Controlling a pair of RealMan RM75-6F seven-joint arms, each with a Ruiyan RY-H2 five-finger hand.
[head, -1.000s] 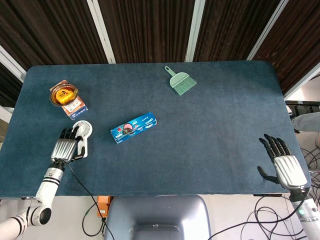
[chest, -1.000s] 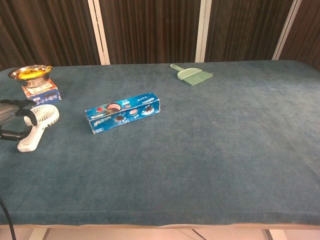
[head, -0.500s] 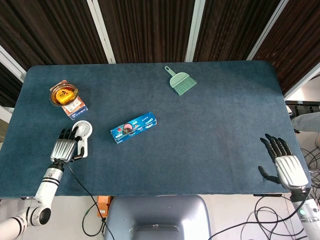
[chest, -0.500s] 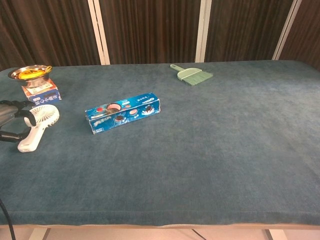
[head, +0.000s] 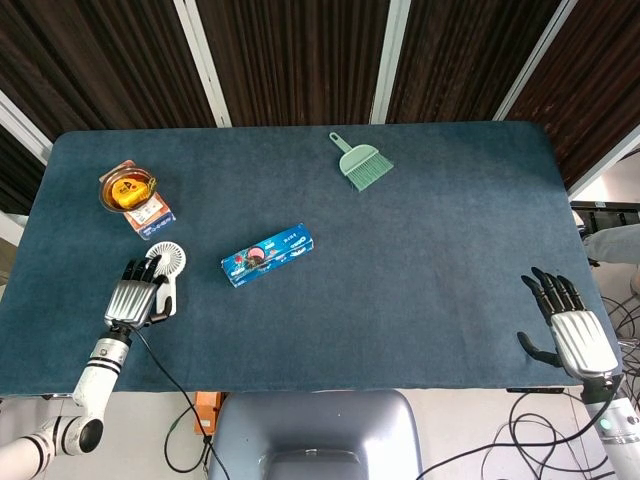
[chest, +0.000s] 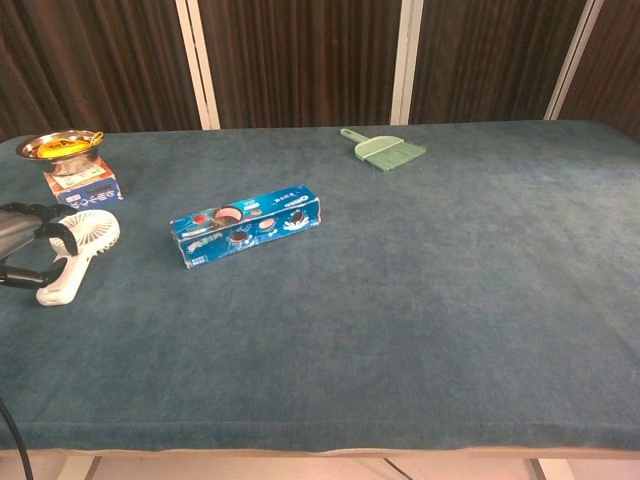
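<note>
A small white handheld fan (head: 166, 265) lies on the blue table (head: 400, 260) near its front left. My left hand (head: 134, 298) lies against the fan's handle, its fingers (chest: 62, 234) curled over the neck and the thumb on the other side. The same fan (chest: 88, 232) rests on the cloth in the chest view, where only the fingers of that hand (chest: 22, 245) show at the left edge. My right hand (head: 572, 326) hovers at the table's front right corner with fingers spread and nothing in it. It is outside the chest view.
A blue cookie box (head: 268, 255) lies right of the fan. A metal bowl on a small box (head: 133, 194) stands behind the fan. A green dustpan brush (head: 362, 163) lies at the back centre. A black cable (head: 165, 370) trails off the front edge.
My left hand and the fan have stayed where they were. My right hand has not moved.
</note>
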